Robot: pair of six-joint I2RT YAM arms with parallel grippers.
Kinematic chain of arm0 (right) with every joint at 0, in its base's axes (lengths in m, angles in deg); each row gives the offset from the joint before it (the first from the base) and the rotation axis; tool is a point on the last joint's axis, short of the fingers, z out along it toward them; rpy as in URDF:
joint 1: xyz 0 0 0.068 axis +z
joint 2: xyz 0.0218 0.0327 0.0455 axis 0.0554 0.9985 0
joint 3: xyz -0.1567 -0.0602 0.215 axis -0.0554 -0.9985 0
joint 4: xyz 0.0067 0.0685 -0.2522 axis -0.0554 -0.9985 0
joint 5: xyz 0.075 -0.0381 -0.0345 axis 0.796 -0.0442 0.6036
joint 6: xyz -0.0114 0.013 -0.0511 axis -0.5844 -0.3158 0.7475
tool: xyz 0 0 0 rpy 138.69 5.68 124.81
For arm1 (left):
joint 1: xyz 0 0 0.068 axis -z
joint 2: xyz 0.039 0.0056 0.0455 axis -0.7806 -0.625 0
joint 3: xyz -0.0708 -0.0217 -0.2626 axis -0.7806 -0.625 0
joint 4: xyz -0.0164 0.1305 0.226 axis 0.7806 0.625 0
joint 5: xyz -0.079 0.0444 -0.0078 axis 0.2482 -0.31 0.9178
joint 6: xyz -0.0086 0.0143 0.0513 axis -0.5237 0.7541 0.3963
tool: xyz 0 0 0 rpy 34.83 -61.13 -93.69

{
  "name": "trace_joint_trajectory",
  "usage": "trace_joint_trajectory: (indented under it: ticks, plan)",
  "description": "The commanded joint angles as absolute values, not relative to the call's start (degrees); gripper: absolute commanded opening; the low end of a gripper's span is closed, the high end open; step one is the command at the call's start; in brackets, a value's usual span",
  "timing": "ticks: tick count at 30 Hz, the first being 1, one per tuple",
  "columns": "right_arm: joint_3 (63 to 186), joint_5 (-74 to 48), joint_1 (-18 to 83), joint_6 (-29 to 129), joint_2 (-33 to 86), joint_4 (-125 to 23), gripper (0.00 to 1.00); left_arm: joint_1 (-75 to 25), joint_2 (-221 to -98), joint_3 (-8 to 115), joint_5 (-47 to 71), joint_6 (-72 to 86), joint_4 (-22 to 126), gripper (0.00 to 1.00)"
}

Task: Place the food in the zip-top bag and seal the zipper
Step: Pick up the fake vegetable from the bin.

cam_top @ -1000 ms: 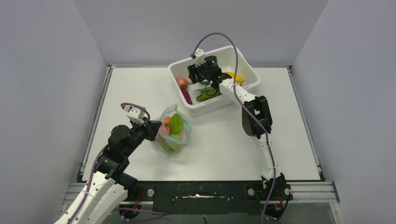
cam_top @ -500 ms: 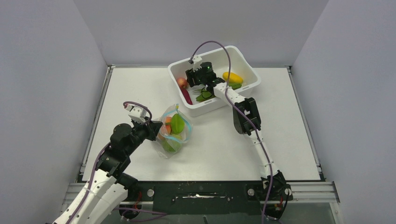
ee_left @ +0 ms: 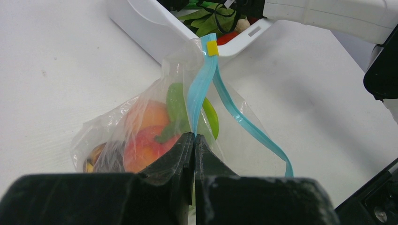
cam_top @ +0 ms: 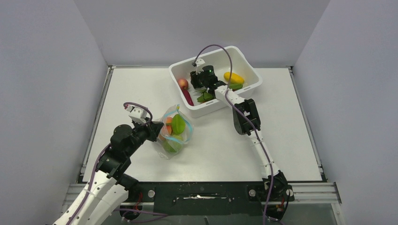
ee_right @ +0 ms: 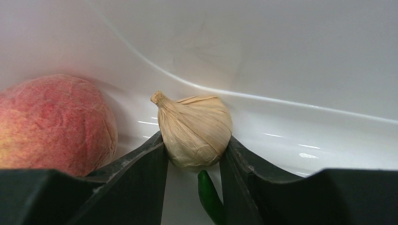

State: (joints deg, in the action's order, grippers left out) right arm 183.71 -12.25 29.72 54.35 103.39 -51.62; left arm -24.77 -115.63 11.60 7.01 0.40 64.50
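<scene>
Right end effector (ee_right: 195, 154) is down in the white tub (cam_top: 248, 70), fingers against both sides of a pale garlic-like bulb (ee_right: 195, 129); reads as a grip to me. Left end effector (ee_left: 194, 140) is pinched shut on the near rim of the zip-top bag (ee_left: 112, 126). The bag stands on the tabletop (cam_top: 220, 145) in front of the tub, with orange-pink fruit (ee_left: 148, 131) and green pieces (ee_left: 176, 103) inside. The zipper (ee_left: 202, 89) gapes in a loop, yellow slider (ee_left: 212, 48) at the far end.

Risks I see:
- Bulb is rounded and the fingertips reach only about halfway along it, so it could squirt out on lift.
- Peach (ee_right: 54, 124) sits just beside one finger and a green pepper (ee_right: 209, 197) lies under the bulb. Either could get dragged.
- Bag mouth is narrow and floppy, held on one side only. An off-centre drop lands on the tabletop or folds the opening shut.
</scene>
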Motion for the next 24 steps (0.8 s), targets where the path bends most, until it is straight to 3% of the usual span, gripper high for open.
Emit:
trace_joint_trajectory:
  ticks: [1, 6, 24]
  plan:
    - [179.9, -12.3, 29.3, 54.5, 97.0, -45.3, 0.35, -24.5, -115.5, 12.5, 7.4, 0.5, 62.1, 0.00]
    - [172.0, -10.2, 29.4, 54.3, 92.0, -39.5, 0.34, -24.4, -115.3, 12.5, 7.2, 0.4, 62.1, 0.00]
    - [161.6, -9.4, 29.2, 55.8, 80.8, -34.2, 0.30, -24.3, -114.7, 12.5, 6.3, 0.5, 62.5, 0.00]
